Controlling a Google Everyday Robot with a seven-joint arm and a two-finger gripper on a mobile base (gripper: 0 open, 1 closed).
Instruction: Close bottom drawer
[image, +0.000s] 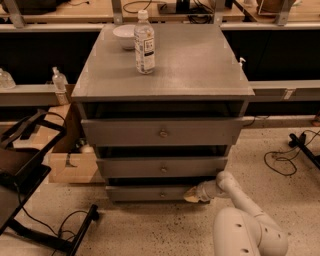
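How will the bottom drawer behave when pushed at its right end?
Probably stiff: the bottom drawer has a flat, solid-looking grey front, so it shouldn't flex. The gripper sits at its right end, off the central knob, so it may skew or bind slightly. It likely slides rather than tips.
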